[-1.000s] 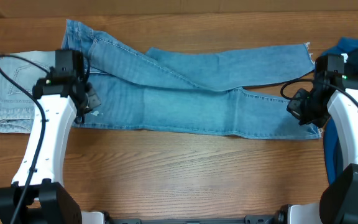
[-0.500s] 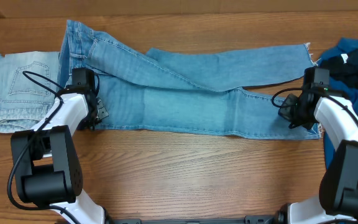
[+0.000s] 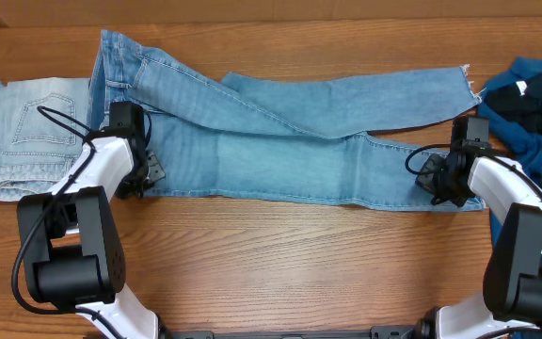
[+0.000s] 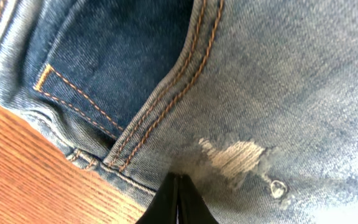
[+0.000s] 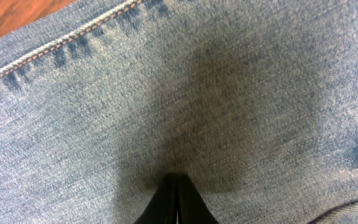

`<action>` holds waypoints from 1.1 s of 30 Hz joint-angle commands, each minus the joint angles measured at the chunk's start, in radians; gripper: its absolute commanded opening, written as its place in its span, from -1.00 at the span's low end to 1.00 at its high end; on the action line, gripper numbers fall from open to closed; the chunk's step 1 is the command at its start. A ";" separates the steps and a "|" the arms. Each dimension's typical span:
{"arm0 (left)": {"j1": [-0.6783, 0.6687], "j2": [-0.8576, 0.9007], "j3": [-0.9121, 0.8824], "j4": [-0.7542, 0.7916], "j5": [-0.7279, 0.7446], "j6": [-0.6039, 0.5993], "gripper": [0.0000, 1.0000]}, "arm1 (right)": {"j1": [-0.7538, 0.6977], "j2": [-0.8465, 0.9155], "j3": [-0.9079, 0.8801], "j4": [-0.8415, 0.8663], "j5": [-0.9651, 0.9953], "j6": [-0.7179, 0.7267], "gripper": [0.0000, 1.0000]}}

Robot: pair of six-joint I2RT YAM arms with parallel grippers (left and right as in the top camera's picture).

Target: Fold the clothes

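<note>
Lying far left: a paler pair of jeans (image 3: 22, 137), bunched on the wooden table (image 3: 280, 273), its right edge touching the waist of the long jeans.
Left gripper (image 3: 142, 177): down on the waist end of the long jeans, near their front edge. Its fingers are closed tight, tips meeting on the denim; I cannot tell whether any cloth is pinched between them.
Left wrist close-up: the closed fingertips (image 4: 169, 205) touch the cloth just below a dark pocket (image 4: 104, 68) edged with orange stitching. A frayed pale patch (image 4: 236, 155) and a small worn spot (image 4: 278, 188) sit just to their right, and bare wood shows at lower left.
Long jeans (image 3: 280, 155): mid-blue, spread flat across the table, waist at the left, the two legs crossing near the middle, hems at the right.
Right gripper (image 3: 433, 179): on the nearer leg, close to its hem, fingers pressed shut.
Right wrist close-up: the joined tips rest on plain denim in their own shadow; a stitched seam (image 5: 55, 46) crosses the upper left.
Far right: a deep-blue top (image 3: 534, 89), crumpled beside the hems.
</note>
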 commanded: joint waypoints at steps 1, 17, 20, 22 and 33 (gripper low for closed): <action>-0.001 0.073 -0.058 -0.132 0.069 -0.027 -0.92 | -0.006 0.054 -0.092 -0.117 0.088 0.103 -0.92; -0.001 0.072 -0.195 -0.292 0.040 -0.084 -0.92 | -0.111 0.054 -0.098 -0.254 0.191 0.203 -0.92; -0.001 0.043 -0.193 -0.312 0.041 -0.085 -0.92 | -0.111 0.054 -0.097 -0.247 0.191 0.202 -0.92; -0.001 -0.013 -0.179 -0.334 0.011 -0.085 -0.92 | -0.111 0.054 -0.095 -0.240 0.191 0.202 -0.92; 0.020 -0.169 -0.088 -0.337 -0.049 -0.107 -0.92 | -0.110 0.054 -0.003 -0.174 0.171 0.191 -0.74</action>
